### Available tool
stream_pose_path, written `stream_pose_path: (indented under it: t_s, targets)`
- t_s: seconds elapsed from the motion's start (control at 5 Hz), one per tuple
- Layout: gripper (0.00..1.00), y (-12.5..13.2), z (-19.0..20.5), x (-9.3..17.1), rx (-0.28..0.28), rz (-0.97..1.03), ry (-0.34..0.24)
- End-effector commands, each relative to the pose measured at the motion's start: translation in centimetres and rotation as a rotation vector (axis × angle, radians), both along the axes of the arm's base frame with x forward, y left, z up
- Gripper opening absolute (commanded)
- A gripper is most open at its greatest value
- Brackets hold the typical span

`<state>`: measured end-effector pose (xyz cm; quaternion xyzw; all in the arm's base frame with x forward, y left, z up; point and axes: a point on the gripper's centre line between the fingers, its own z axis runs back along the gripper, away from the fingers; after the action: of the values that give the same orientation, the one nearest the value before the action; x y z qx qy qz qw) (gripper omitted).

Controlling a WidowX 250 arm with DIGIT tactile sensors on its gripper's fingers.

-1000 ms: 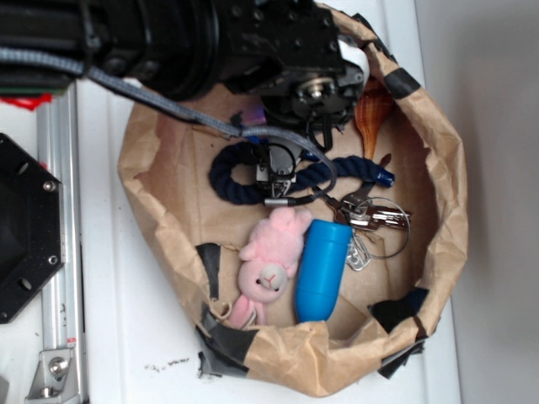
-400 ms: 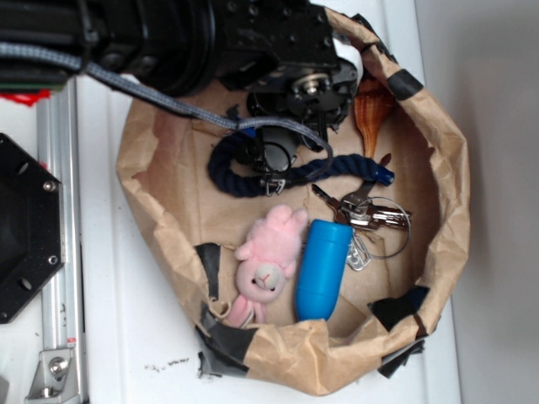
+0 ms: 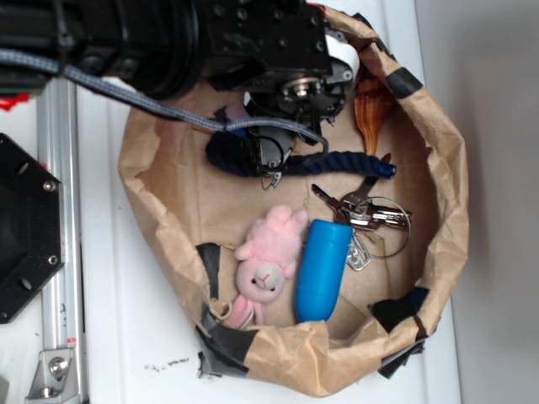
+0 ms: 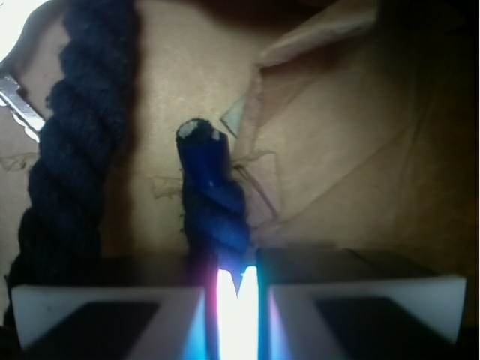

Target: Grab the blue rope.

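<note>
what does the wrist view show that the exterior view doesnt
Only the wrist view shows the gripper closed on the blue rope just below one shiny capped end, which sticks up between the pads.

Only the exterior view shows the whole paper bag and its other contents: pink plush toy, blue cylinder, and the rope's far cap.

Both share the rope, part of the keys and the brown paper.
</note>
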<state>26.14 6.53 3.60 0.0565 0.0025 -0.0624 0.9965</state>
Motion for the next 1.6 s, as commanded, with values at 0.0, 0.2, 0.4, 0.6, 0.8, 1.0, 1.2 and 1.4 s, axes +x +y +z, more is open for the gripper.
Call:
stream_pose_path:
  t_s: [0.0, 0.2, 0.4, 0.6, 0.8, 1.0, 1.2, 1.4]
  targets:
    - [0.0, 1.5, 8.0, 0.0, 0.013, 0.118, -0.169]
    - [0.0, 1.5, 10.5, -0.5, 0.024, 0.145, -0.235]
    - [0.0, 1.4, 10.7, -0.6, 0.027, 0.148, -0.244]
    - [0.0, 0.7, 9.6, -0.4, 0.024, 0.12, -0.218]
    - [0.0, 0.0, 8.6, -0.1, -0.001, 0.051, -0.206]
    - [1.0, -2.7, 7.1, 0.7, -0.084, -0.026, -0.198]
    - [1.0, -4.2, 6.7, 1.8, -0.035, -0.099, -0.214]
    - [1.0, -3.8, 5.1, 3.5, -0.027, -0.181, -0.207]
